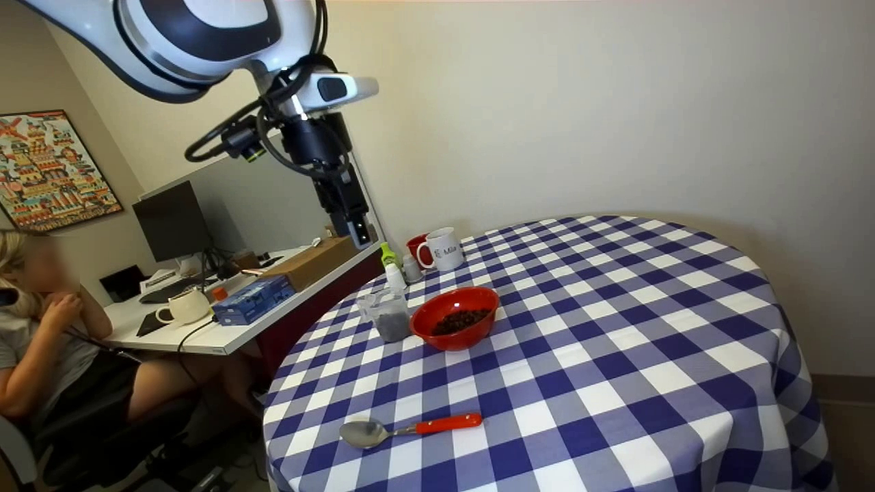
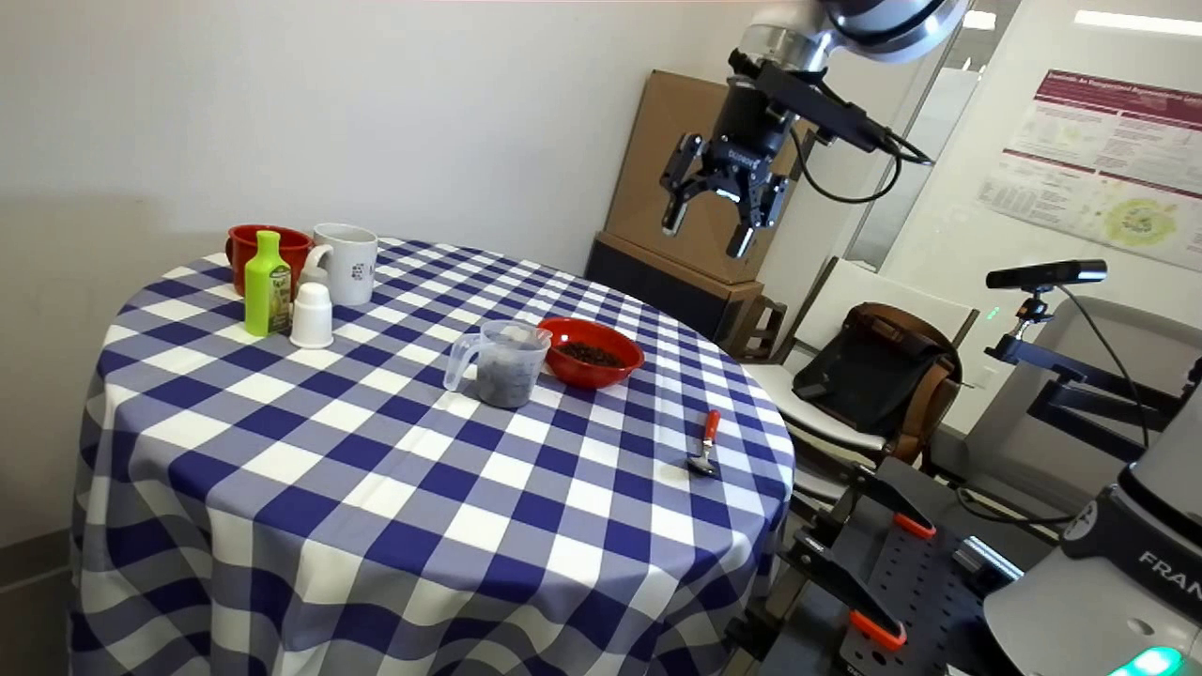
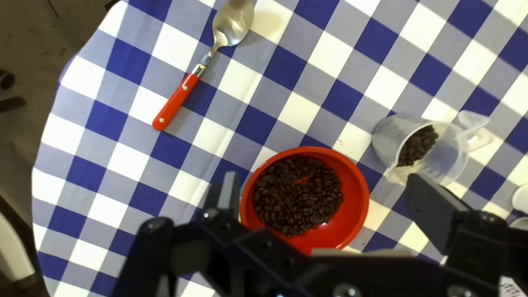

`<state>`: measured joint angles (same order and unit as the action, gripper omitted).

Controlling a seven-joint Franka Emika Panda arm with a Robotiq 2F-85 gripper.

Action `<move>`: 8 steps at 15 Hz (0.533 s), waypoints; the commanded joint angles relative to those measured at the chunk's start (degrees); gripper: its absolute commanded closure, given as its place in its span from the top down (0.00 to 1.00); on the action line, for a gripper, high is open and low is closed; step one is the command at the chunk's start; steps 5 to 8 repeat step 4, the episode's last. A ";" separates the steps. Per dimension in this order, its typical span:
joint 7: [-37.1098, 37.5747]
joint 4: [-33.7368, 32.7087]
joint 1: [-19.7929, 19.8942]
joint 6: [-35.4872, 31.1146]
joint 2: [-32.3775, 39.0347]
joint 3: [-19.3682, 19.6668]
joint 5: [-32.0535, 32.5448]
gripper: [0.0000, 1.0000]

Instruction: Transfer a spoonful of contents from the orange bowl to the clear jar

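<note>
The orange bowl [image 1: 468,338], glossy red-orange and holding dark beans, stands on the checked cloth; it shows in both exterior views [image 2: 590,377] and the wrist view [image 3: 352,206]. The clear jar [image 2: 512,366], a see-through jug with a handle, stands upright close beside it with dark beans inside; it also shows in the wrist view [image 3: 385,142] and an exterior view [image 1: 393,326]. A spoon with a red handle [image 1: 448,424] lies on the cloth, apart from both [image 2: 709,432], also in the wrist view [image 3: 177,101]. My gripper [image 2: 706,233] is open and empty, high above the table.
A white mug [image 2: 349,268], a red mug [image 2: 282,246], a green bottle [image 2: 268,296] and a white cup-like stack [image 2: 312,319] stand on the table beyond the jar. A desk [image 1: 222,342] and a seated person [image 1: 48,328] are beside the table.
</note>
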<state>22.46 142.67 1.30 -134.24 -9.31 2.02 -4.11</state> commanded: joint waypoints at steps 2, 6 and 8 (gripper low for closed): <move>-4.61 -1.10 -0.10 4.28 -2.31 -1.46 -0.17 1.00; -6.88 -1.76 -0.59 6.37 -3.71 -1.83 -0.18 1.00; -6.88 -1.76 -0.59 6.37 -3.71 -1.83 -0.18 1.00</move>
